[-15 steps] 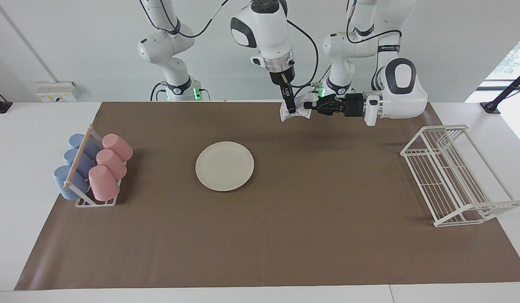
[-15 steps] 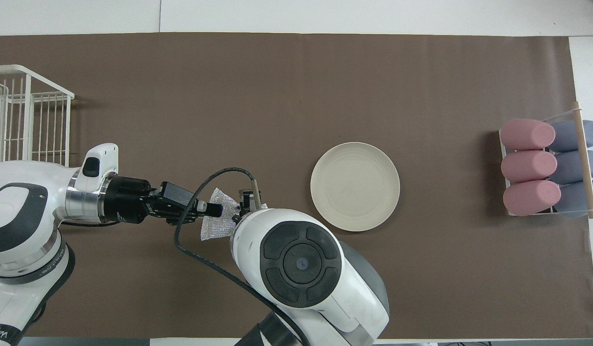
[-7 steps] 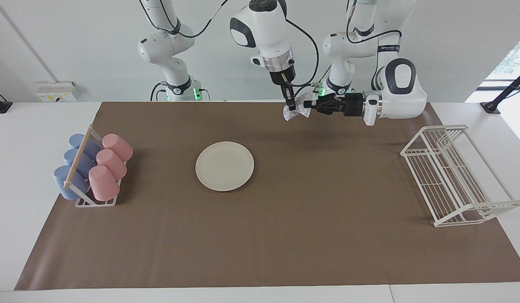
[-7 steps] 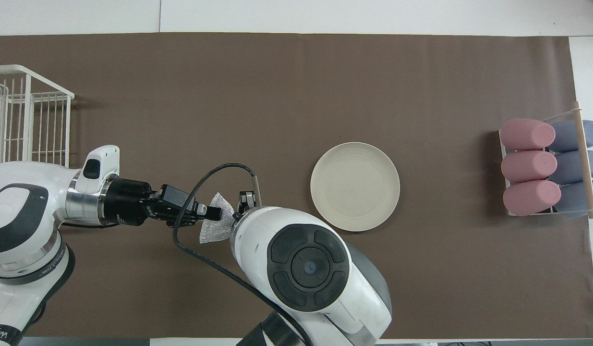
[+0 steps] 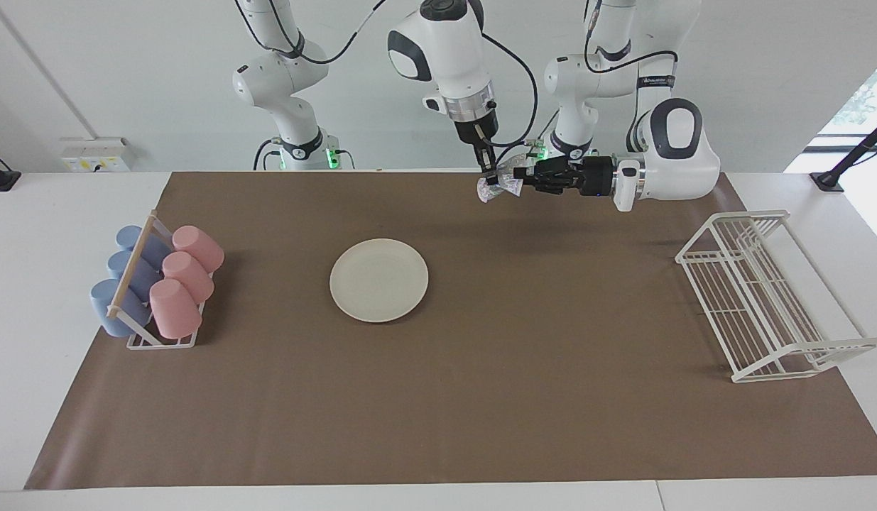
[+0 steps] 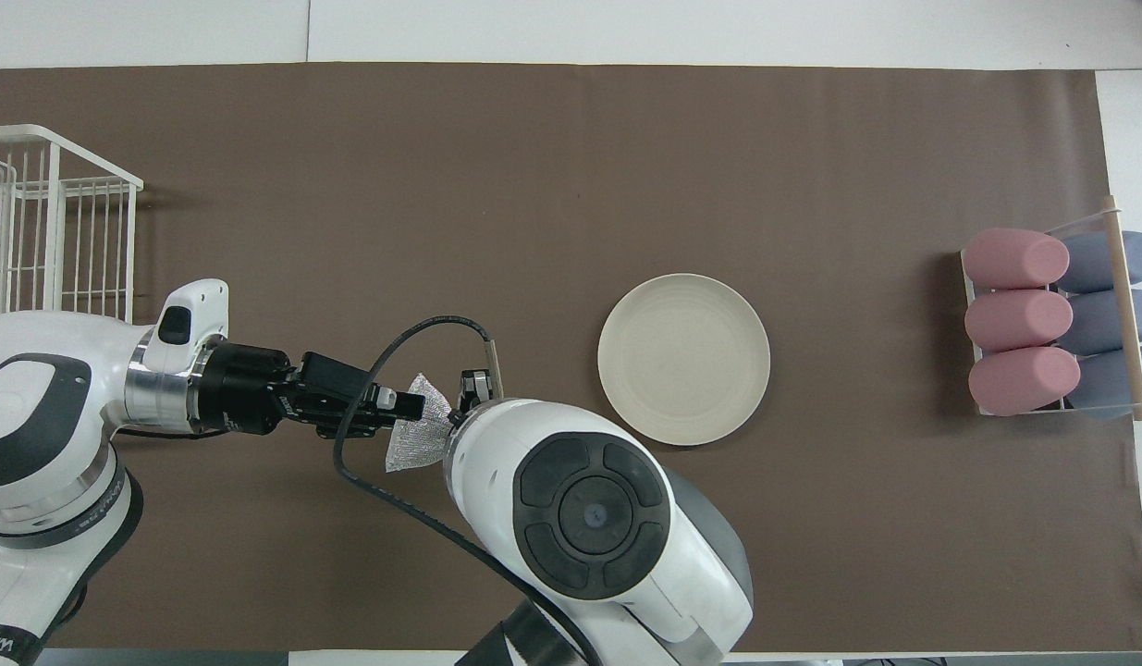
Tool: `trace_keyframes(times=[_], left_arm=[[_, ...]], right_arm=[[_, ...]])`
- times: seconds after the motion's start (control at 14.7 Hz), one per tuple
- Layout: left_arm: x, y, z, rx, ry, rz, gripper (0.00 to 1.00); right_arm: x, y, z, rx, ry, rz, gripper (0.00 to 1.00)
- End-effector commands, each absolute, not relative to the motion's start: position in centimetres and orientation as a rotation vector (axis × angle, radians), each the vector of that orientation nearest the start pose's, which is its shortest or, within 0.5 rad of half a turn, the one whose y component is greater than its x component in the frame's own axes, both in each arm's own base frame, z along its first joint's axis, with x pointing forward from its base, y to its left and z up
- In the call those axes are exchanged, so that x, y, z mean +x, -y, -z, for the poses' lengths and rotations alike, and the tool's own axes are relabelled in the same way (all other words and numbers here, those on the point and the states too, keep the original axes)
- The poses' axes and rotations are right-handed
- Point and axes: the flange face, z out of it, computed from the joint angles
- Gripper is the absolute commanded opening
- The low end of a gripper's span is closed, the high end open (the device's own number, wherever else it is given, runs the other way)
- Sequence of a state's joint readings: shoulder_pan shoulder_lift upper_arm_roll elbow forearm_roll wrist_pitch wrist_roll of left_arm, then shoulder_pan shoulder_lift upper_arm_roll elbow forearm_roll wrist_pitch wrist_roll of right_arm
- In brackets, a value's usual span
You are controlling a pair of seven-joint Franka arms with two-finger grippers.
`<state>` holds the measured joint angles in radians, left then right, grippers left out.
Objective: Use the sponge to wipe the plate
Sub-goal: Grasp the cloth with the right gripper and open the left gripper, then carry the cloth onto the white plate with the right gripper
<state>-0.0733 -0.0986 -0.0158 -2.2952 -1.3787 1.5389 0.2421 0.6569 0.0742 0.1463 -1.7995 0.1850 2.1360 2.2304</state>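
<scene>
**Sponge aloft between two end effectors, plate not yet wiped**

Sponge (image 5: 500, 186) up in the air, over bare brown mat (image 5: 481, 390), off toward the left arm's end from the plate (image 5: 378, 279) and well apart from it. Pinched, by the look of it, in the right end effector (image 5: 490, 179), which points straight down with its tips closed narrow on the crumpled wad. Met from the side by the left end effector (image 5: 525, 177), lying level and touching or nearly touching the same wad; no telling whether that one grips or has let go.

Bunched at the pinch and fanned out either side. Long axis seemingly along the worktop's (image 5: 55, 213) length, on the line between the two end effectors, with one loose corner drooping toward the mat.

Judged as early in the task: sponge lifted, apparently mid-handover. Carrying over to the plate, lowering onto it and all the rubbing left to do. Plate flat on the mat, face up, untouched.

Farther out from the plate: cup rack (image 5: 158, 284) toward the right arm's end, wire rack (image 5: 765, 298) toward the left arm's end.
</scene>
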Motion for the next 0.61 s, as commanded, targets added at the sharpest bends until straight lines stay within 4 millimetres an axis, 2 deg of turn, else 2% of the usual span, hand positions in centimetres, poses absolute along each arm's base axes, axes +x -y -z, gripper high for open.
trace_keyframes(times=[0.0,0.2,0.41,0.54], left_arm=[[44.8,14.5,-43.4,1.721,-0.14,0.444,1.0],[45.0,14.2,-43.3,1.736,-0.145,0.438,1.0],[45.4,13.8,-43.0,1.801,-0.134,0.431,1.0],[45.7,13.1,-42.4,1.871,-0.149,0.399,1.0]], right_arm=[[41.4,-43.4,-52.7,-2.089,-1.977,-0.237,0.0],[42.2,-42.1,-52.0,-2.129,-1.975,-0.197,0.0],[47.1,-36.7,-51.6,-2.168,-1.927,-0.149,0.0],[49.1,-33.1,-50.3,-2.251,-1.862,-0.125,0.0]])
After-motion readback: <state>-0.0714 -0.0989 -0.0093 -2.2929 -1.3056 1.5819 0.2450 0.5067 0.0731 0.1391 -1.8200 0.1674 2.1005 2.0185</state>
